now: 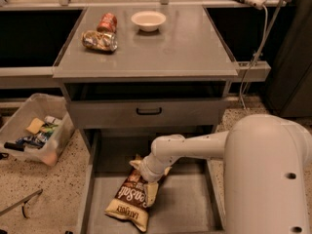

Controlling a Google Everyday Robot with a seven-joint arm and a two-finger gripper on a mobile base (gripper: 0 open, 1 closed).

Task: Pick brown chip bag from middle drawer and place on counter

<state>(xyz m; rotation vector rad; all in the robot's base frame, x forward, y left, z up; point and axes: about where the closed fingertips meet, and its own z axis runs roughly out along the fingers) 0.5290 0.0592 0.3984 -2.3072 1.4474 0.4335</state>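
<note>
Reaching down into the open middle drawer (187,204), the white arm (195,147) has its gripper (146,176) right at the upper end of the brown chip bag (130,199). The wrist hides the grip, so whether it is clamped or loose I cannot tell. The bag lies slanted on the drawer floor, left of centre. Up on the counter (165,50) sit two crushed cans (100,40) and a white bowl (148,19). A plastic bin (29,133) stands on the floor to the left.

Counter (185,48): 2 cans (100,40), 1 bowl (148,20). Drawer (190,208): 1 chip bag (130,199) w/ 1 gripper (146,172). 1 bin (19,108).
</note>
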